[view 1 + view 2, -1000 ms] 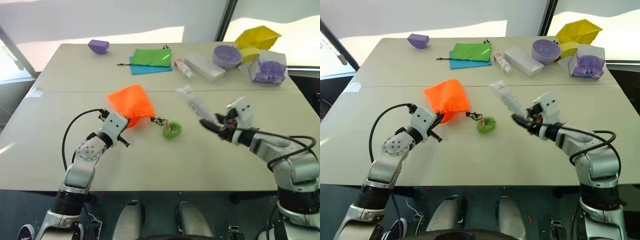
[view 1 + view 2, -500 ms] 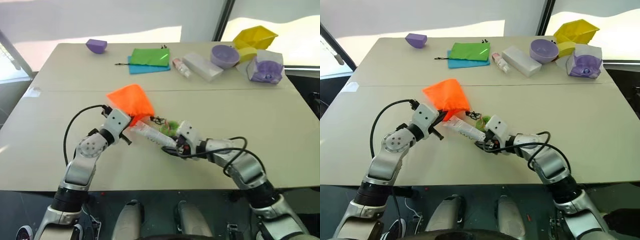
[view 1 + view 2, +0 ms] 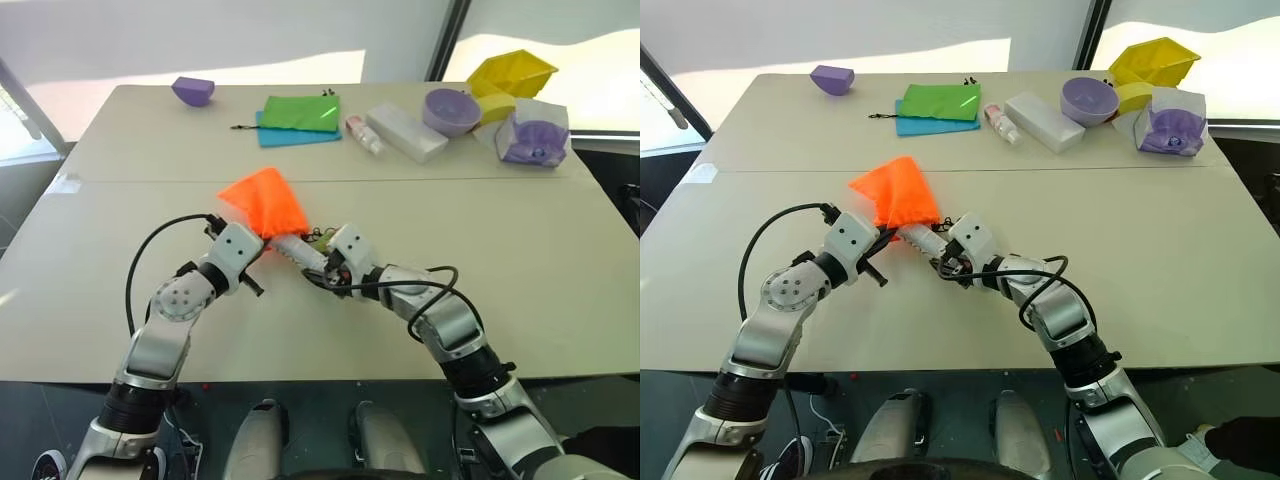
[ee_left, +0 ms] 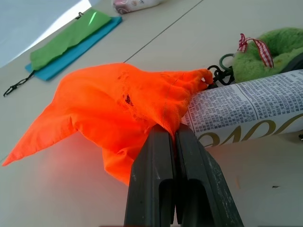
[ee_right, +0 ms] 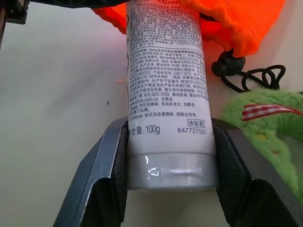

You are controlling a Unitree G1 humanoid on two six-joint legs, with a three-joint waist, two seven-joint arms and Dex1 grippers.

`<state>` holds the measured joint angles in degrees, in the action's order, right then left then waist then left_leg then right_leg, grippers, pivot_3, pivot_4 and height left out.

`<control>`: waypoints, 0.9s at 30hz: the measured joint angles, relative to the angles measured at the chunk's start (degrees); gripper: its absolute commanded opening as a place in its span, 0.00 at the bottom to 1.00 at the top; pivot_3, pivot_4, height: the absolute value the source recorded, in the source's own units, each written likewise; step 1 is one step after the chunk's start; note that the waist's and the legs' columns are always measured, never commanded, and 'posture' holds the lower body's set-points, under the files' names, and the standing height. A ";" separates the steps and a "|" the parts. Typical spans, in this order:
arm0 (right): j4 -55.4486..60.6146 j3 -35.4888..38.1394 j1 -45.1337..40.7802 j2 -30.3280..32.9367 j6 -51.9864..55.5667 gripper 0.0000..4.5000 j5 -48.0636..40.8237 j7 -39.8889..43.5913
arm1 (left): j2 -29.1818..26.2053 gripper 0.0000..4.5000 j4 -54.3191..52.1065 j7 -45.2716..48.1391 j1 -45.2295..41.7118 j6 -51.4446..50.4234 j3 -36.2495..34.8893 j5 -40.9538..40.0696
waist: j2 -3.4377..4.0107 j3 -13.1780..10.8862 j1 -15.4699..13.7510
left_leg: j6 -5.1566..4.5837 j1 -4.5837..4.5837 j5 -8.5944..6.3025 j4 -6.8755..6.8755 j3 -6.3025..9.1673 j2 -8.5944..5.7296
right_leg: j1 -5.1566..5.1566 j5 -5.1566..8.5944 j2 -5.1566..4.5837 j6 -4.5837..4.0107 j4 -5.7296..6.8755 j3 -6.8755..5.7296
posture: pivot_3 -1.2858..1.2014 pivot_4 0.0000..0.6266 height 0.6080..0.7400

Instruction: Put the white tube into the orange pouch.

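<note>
At about nine o'clock of the desk's middle, the left hand is pinched tight on the rim of the orange pouch, its two black fingers pressed together with a fold of orange cloth caught between them (the left wrist view shows this plainly). The pouch lies mostly on the near side of the desk's middle seam, its closed corner pointing toward eleven o'clock and its gathered mouth toward five.

Into that mouth goes the white tube, lying low and slanting from the pouch toward four o'clock; its far end is hidden under the orange cloth, and its printed body and thick capped end are outside. The right hand grips the tube by that capped end, one finger on each side. Just beside the tube, at three o'clock of it, rests the green fuzzy ball on the pouch's dark cord, with a small checked ribbon on it.

Along the far edge, from ten o'clock round to two: a small purple bowl, a flat green pouch lying on a blue one, a small clear bottle, a long white box, a larger purple bowl, a yellow bin and a clear packet with purple inside.
</note>
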<state>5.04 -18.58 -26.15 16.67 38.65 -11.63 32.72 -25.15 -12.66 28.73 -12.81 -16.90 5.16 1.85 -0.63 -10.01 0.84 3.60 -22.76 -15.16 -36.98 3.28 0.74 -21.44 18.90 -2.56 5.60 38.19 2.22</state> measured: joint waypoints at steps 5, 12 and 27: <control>4.16 1.77 0.15 4.92 2.15 0.41 -1.57 4.45 | -0.66 0.00 -0.33 -0.01 -0.01 0.19 -0.05 0.00 | 0.00 0.00 0.02 | 0.00 0.00 0.00 0.00 0.01 0.00 | 0.01 0.00 0.00 0.00 0.00 0.00 | 0.52 0.24 1.00; 2.41 3.24 -0.70 0.91 2.49 0.41 -1.57 2.19 | -0.70 0.00 -1.03 -0.16 -0.02 -0.15 -0.09 -0.02 | 0.02 -0.01 0.31 | 0.00 0.05 0.00 0.03 0.02 0.03 | -0.01 -0.01 0.10 -0.01 0.07 0.01 | 0.52 0.24 1.00; -4.79 2.58 -5.20 -10.05 1.19 0.41 2.85 -6.71 | 0.46 0.00 -1.08 -0.44 -0.25 -2.49 0.09 -0.13 | 0.03 -0.02 0.24 | 0.00 0.01 0.00 0.01 -0.01 0.01 | -0.04 -0.01 0.02 -0.01 0.06 0.00 | 0.52 0.24 1.00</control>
<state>0.25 -15.99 -31.35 6.62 39.84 -8.78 26.02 -24.69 -13.74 28.28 -13.06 -19.39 5.25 1.72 -0.60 -10.03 1.08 3.60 -22.75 -15.16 -36.97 3.27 0.75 -21.48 18.89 -2.54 5.59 38.25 2.22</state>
